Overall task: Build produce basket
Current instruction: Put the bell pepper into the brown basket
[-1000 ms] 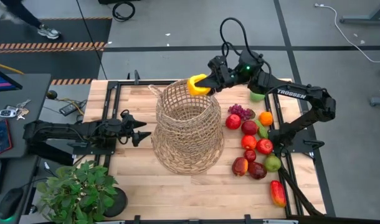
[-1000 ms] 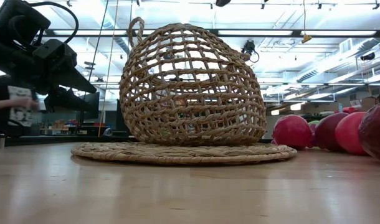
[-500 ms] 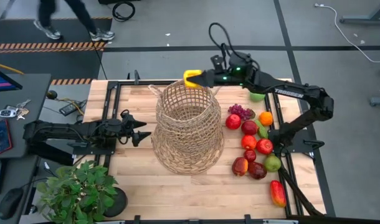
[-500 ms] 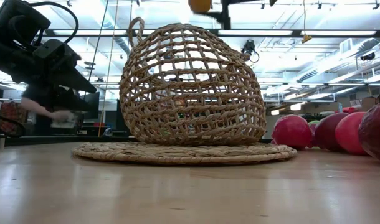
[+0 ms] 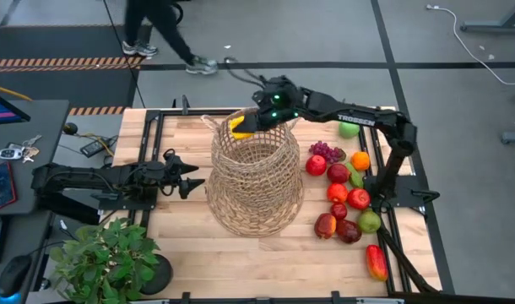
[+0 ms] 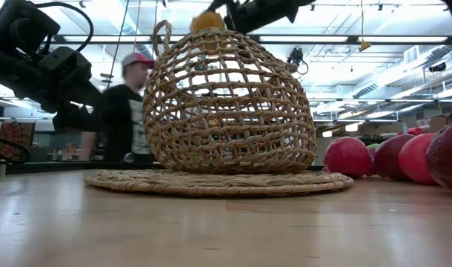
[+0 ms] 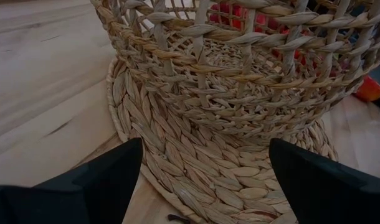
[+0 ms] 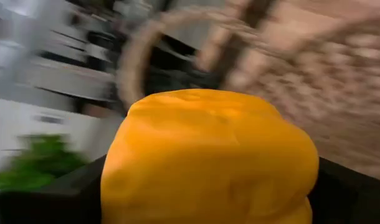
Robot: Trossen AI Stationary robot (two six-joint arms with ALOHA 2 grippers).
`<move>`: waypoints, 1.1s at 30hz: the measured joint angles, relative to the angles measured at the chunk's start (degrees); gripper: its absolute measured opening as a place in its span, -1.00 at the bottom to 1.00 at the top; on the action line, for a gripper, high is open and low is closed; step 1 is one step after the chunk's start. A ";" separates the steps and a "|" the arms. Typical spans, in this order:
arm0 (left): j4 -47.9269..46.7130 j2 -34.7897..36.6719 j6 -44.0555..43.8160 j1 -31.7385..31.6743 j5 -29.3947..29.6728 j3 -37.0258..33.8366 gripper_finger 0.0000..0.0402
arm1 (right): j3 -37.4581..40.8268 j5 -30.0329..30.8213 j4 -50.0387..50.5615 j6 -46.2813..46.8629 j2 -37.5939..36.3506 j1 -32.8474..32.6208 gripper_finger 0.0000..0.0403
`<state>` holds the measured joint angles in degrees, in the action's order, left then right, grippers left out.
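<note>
Wooden slats make up the table [image 5: 181, 245], and beyond its far edge a person [image 6: 126, 111] walks across the grey floor. On a round woven mat [image 6: 218, 182] near the table's middle stands the basket [image 5: 256, 173], upright, its mouth open to the overhead camera. The right end effector [image 5: 243, 123] reaches over the basket's far rim, clamped on a yellow pepper [image 5: 239, 125] that hangs just above the opening; the right wrist view is almost filled by that pepper between the two dark fingers. The left end effector [image 5: 190, 180] hovers low over the table just left of the basket, pointing at it, fingers apart. More produce [image 5: 346, 198] lies in a loose cluster on the table to the basket's right, red apples, grapes, an orange and a red pepper among it. A potted plant [image 5: 101, 257] sits at the near left corner.
</note>
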<state>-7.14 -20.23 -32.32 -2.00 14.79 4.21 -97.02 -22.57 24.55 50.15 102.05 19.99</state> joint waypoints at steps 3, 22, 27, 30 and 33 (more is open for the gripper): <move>0.00 0.00 0.00 -0.02 -0.02 0.00 0.78 | -5.30 3.32 10.93 -4.23 3.45 -0.01 0.81; -0.04 0.02 0.00 -0.02 0.00 0.00 0.78 | -9.81 13.10 29.38 -17.84 15.86 -1.22 0.81; -0.05 0.02 0.00 -0.02 -0.02 0.00 0.78 | -9.77 13.49 28.74 -18.42 16.74 -1.05 0.81; -0.04 0.02 0.00 -0.02 -0.02 0.00 0.78 | -9.77 14.04 27.98 -18.42 16.99 -1.03 0.81; -0.04 0.02 0.00 -0.01 0.00 0.00 0.78 | -9.77 14.19 25.91 -18.44 17.01 -1.07 0.81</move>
<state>-7.18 -20.21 -32.32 -2.01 14.79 4.21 -106.78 -8.38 50.45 31.70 119.07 18.92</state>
